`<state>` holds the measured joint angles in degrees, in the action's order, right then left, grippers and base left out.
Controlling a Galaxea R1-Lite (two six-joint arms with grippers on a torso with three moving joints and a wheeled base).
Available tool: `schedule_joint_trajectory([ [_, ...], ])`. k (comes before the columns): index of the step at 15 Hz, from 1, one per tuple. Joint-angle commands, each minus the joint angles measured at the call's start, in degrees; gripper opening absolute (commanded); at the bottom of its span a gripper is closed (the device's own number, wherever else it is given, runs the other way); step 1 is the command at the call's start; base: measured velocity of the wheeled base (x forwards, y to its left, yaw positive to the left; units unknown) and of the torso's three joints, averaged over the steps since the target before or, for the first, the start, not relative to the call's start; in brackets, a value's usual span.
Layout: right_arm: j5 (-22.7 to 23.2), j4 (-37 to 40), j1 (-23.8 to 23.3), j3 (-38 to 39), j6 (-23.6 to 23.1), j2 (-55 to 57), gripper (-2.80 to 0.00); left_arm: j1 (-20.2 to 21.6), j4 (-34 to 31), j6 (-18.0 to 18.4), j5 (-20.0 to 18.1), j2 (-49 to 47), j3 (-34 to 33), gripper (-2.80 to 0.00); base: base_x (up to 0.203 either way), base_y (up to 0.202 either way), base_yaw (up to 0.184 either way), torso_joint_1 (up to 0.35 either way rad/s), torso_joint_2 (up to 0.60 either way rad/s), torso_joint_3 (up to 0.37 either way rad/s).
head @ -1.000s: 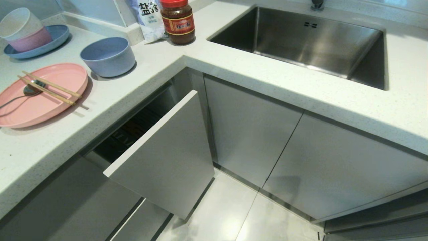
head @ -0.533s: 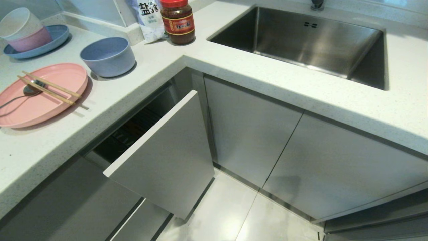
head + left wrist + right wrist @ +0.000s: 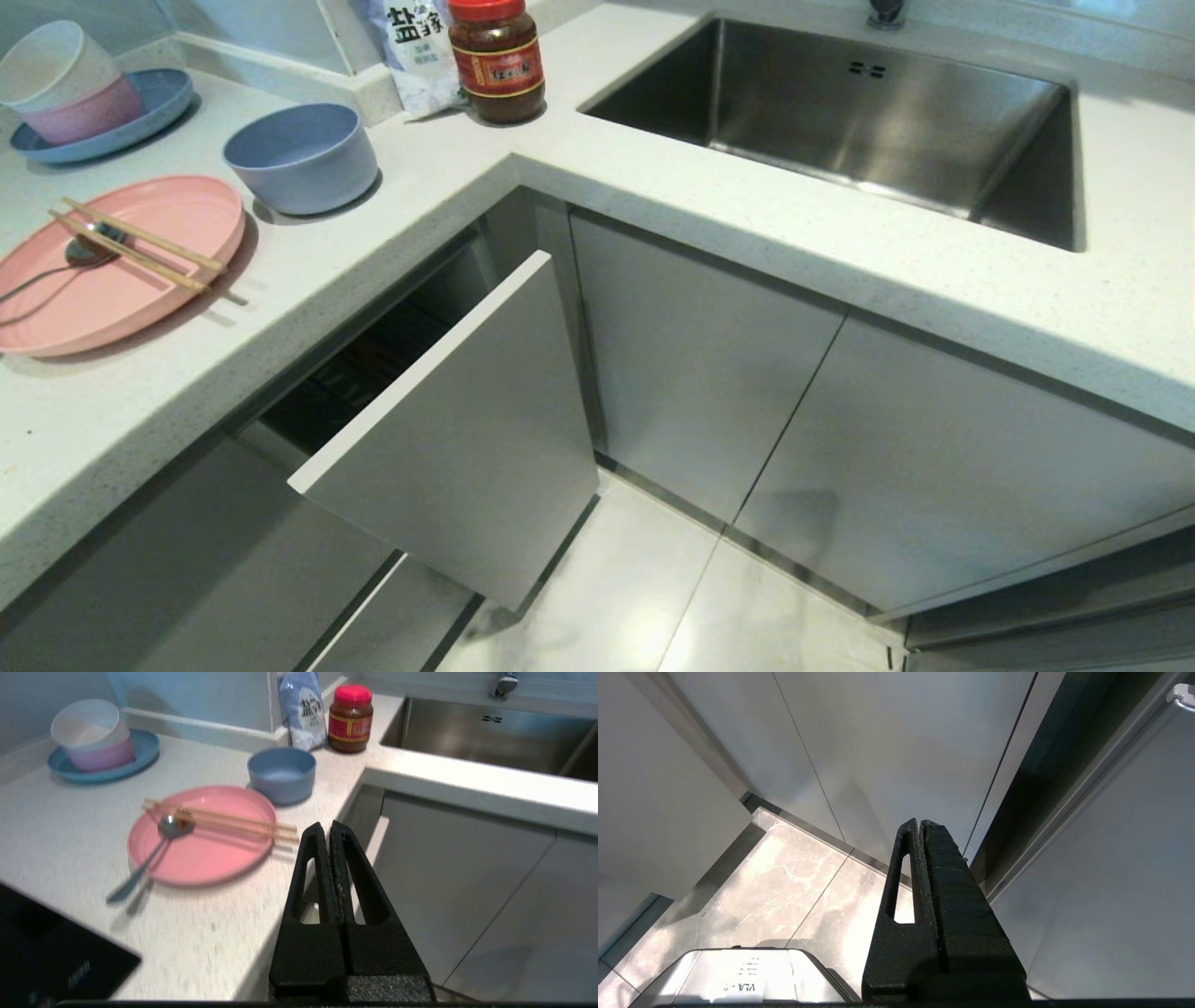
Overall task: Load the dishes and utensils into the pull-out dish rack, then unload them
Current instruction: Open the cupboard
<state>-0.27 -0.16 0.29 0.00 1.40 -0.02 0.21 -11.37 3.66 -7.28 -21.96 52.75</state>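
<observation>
The pink plate (image 3: 112, 280) (image 3: 210, 858) lies on the white counter with the chopsticks (image 3: 140, 245) (image 3: 224, 821) across it and the spoon (image 3: 79, 252) (image 3: 163, 833) on its left part. The blue-grey bowl (image 3: 301, 157) (image 3: 281, 774) stands just behind the plate. The pull-out dish rack is partly drawn out, showing its grey front (image 3: 467, 439) (image 3: 379, 840) and dark wires (image 3: 373, 359) behind it. My left gripper (image 3: 330, 828) is shut and empty, hovering by the counter's edge short of the plate. My right gripper (image 3: 920, 823) is shut and empty, low by the cabinet doors. Neither arm shows in the head view.
A steel sink (image 3: 840, 103) fills the right counter. A red-lidded jar (image 3: 497, 61) and a salt bag (image 3: 415, 42) stand in the corner. Cream and pink bowls sit on a blue plate (image 3: 140, 117). A black cooktop (image 3: 46, 952) lies nearer. Closed cabinet doors (image 3: 709, 373) adjoin the rack.
Nothing on the counter or the rack has moved. A dim shadow has spread on the floor below the rack's front.
</observation>
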Motion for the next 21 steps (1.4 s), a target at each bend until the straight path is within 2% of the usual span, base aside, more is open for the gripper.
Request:
schedule_joint_trajectory([
  [1, 0.0, 0.0, 0.1, 0.1, 0.0, -0.2, -2.80, 0.1, -0.5, 0.1, -0.6, -13.0, 8.7, -2.80, 0.000, 0.000, 0.000, 0.000, 0.00, 0.000],
  [3, 0.0, 0.0, 0.0, 0.1, 0.0, -0.2, -2.80, 0.0, -0.7, 0.0, -2.5, -19.1, 14.2, -2.80, 0.000, 0.000, 0.000, 0.000, 0.00, 0.000],
  [5, 0.0, 0.0, 0.0, 0.1, 0.0, -0.2, -2.80, -1.2, -1.1, -0.4, -3.5, -24.6, 16.6, -2.80, 0.000, 0.000, 0.000, 0.000, 0.00, 0.000],
  [8, 0.0, 0.0, 0.1, 0.1, 0.0, -0.2, -2.80, -10.4, -2.6, -0.3, -3.8, -29.8, 15.9, -2.80, 0.000, 0.000, 0.000, 0.000, 0.00, 0.000],
  [12, 0.0, 0.0, 0.1, 0.1, 0.0, -0.2, -2.80, -22.9, -10.2, -0.3, -2.9, -35.0, 15.7, -2.80, 0.000, 0.000, 0.000, 0.000, 0.00, 0.000],
  [14, 0.0, 0.0, 0.1, 0.1, 0.0, -0.2, -2.80, -28.2, -14.5, -0.6, -0.9, -38.2, 15.7, -2.80, 0.000, 0.000, 0.000, 0.000, 0.00, 0.000],
  [16, 0.0, 0.0, 0.1, 0.1, 0.0, -0.2, -2.80, -29.8, -17.5, -0.7, 0.5, -41.8, 15.7, -2.80, 0.000, 0.000, 0.000, 0.000, 0.00, 0.000],
  [19, 0.0, 0.0, 0.0, 0.1, 0.0, -0.2, -2.80, -30.0, -23.7, -0.6, 0.5, -46.5, 17.6, -2.80, 0.000, 0.000, 0.000, 0.000, 0.00, 0.000],
  [21, 0.0, 0.0, 0.0, 0.1, 0.0, -0.2, -2.80, -29.8, -25.5, -0.8, 0.5, -49.4, 18.5, -2.80, 0.000, 0.000, 0.000, 0.000, 0.00, 0.000],
])
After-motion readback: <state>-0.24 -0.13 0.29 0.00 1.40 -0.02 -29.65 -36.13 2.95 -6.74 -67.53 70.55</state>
